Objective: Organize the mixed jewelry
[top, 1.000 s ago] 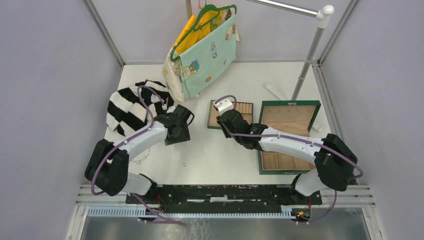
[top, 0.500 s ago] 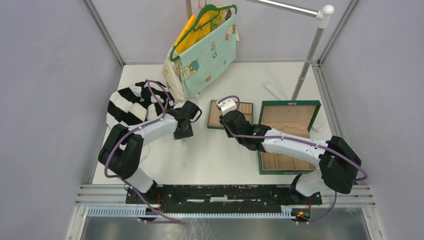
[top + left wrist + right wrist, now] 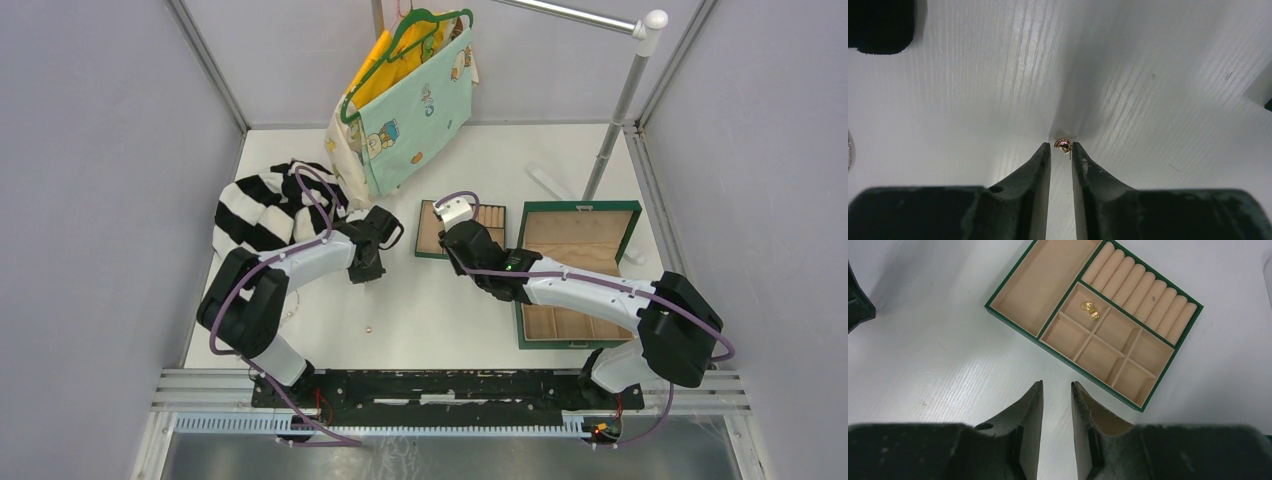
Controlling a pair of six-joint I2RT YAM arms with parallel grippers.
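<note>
Gold bead (image 3: 1063, 145) lay on tabletop (image 3: 1148, 75); left claw (image 3: 1061, 145) had narrowed from wide, flanking it at the tips, clamp unconfirmed. Right claw (image 3: 1057, 385) stood slightly apart, empty. Pickup judged near; tray (image 3: 1043, 285) placement pending.

The white table (image 3: 440, 310) bore a black-and-white striped cloth (image 3: 245, 215) far-left, a green tan-lined tray (image 3: 490, 215) centrally, a tiny gold bead (image 3: 369, 327) near-front.

Gold bead (image 3: 1063, 145), green tan-lined tray (image 3: 1048, 285), black-and-white striped cloth (image 3: 245, 215), possibly a garment
</note>
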